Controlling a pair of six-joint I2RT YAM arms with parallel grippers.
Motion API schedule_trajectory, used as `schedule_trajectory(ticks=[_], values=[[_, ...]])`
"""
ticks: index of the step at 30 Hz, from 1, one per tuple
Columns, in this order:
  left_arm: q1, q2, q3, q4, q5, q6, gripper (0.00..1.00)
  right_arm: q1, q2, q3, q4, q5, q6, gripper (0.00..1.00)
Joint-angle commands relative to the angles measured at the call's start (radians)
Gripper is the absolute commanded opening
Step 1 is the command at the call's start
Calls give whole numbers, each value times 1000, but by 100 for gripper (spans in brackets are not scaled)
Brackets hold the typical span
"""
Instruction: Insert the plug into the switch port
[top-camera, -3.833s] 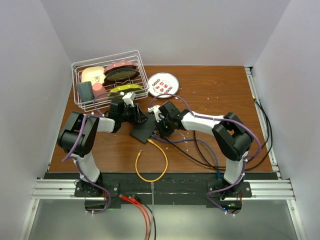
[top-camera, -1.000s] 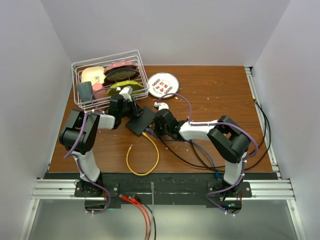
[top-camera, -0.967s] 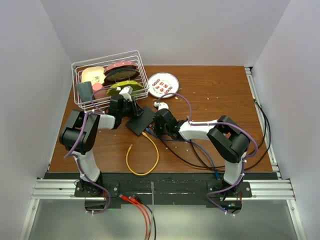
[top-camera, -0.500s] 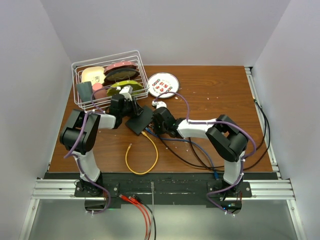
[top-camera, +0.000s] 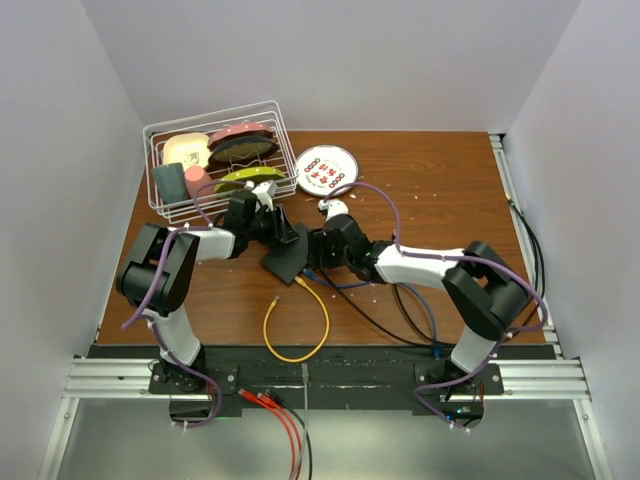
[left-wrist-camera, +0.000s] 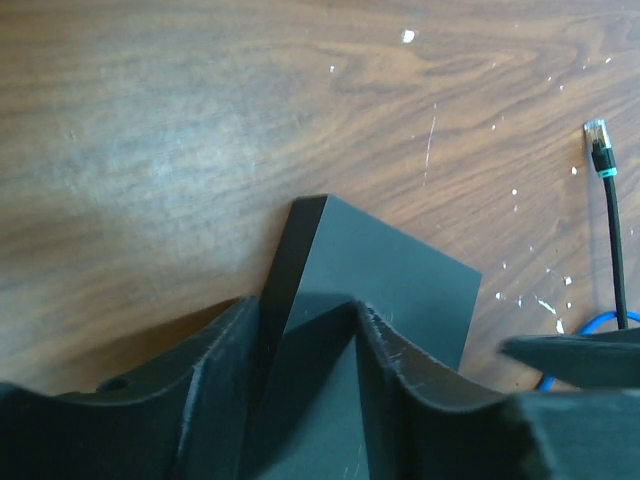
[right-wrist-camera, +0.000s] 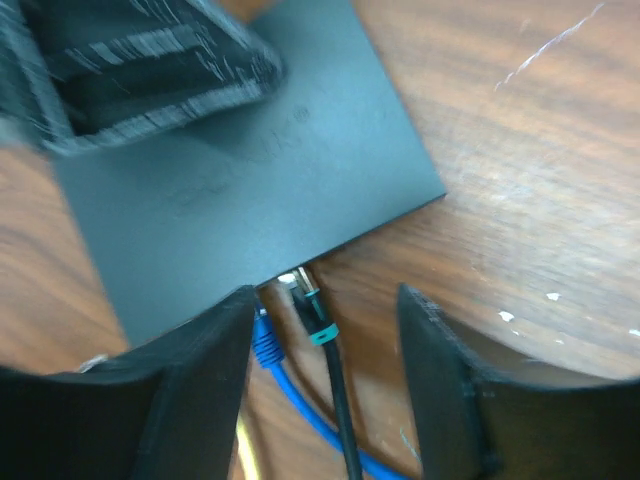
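Right claw (right-wrist-camera: 327, 296) gapes around plug (right-wrist-camera: 306, 298), blue cable (right-wrist-camera: 267, 349) crowding alongside.

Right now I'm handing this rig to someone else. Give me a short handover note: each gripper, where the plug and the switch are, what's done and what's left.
Left gripper: jaws straddle one edge of the black switch. Whether it is clamped, I cannot tell.
Right gripper: open, holding nothing.
Plug: on the black cable with the teal band, lying on the table between the right jaws, untouched, tip a little short of the switch edge facing that gripper.
Done: plug is near the switch.
Left: its clear tip shows in full, so it looks unseated. Grasp it, line it up, push it in. The ports themselves are hidden.
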Motion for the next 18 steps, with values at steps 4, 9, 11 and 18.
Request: schedule_trajectory(ticks=[4, 9, 11, 18], values=[[7, -32, -61, -311, -87, 8, 56, -3, -242, -20, -70, 92, -36, 79], [9, -176, -63, -339, -158, 5, 84, -10, -321, -20, -247, 291, -20, 90], [9, -225, -64, -348, -167, 5, 87, -29, -323, -31, -295, 351, -7, 89], [9, -455, -55, -370, -132, 28, 88, -192, -312, -128, -329, 316, 43, 82]])
